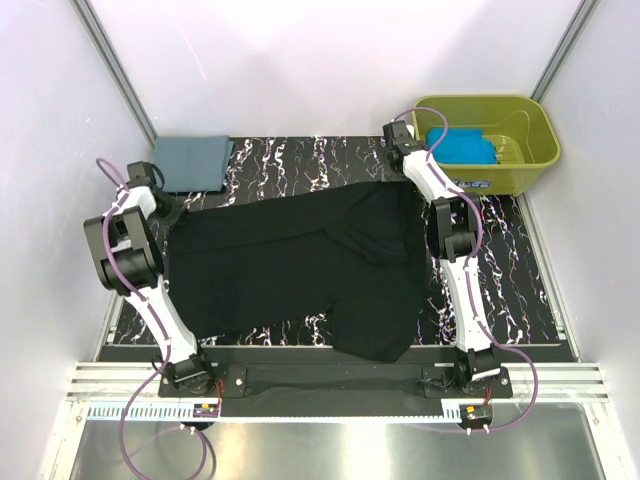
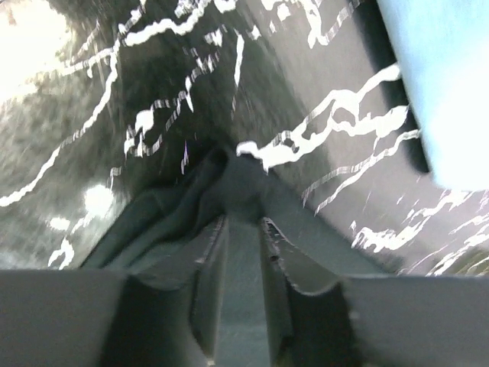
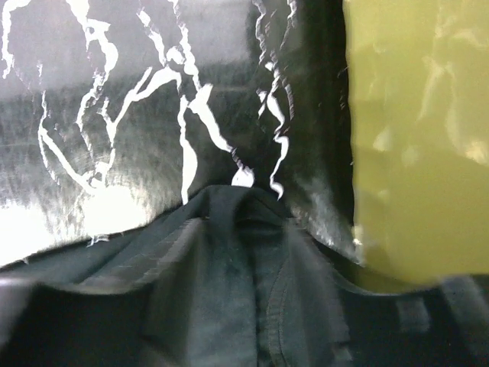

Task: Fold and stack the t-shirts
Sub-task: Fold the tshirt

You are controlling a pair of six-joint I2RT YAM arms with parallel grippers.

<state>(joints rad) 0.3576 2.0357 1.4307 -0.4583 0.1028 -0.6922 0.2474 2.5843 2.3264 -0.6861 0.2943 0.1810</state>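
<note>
Left gripper (image 2: pixel 243 229) was seen closed narrowly on a bunched fold of the black t-shirt (image 2: pixel 241 183), the cloth being pinched between its fingers (image 2: pixel 210 264) just above the marbled worktop (image 2: pixel 92 153). From the top view, this gripper (image 1: pixel 170 208) was placed at the shirt's far left corner, near the folded grey-blue t-shirt (image 1: pixel 195 160), which was laid flat at the far left of the worktop (image 1: pixel 290 160). The right gripper (image 1: pixel 404 175) was placed at the shirt's far right corner, just beside the near left corner of the olive-green tub (image 1: pixel 540 140). In its own blurred wrist view, a seamed edge of the black t-shirt (image 3: pixel 244 252) was shown gathered to a peak between its jaws, so the cloth was taken to be held there too. The black t-shirt (image 1: pixel 290 250) was stretched between the two grippers and spread across the middle of the worktop, its near right part reaching the front edge. The turquoise t-shirt (image 1: pixel 460 145) was seen crumpled inside the tub.
</note>
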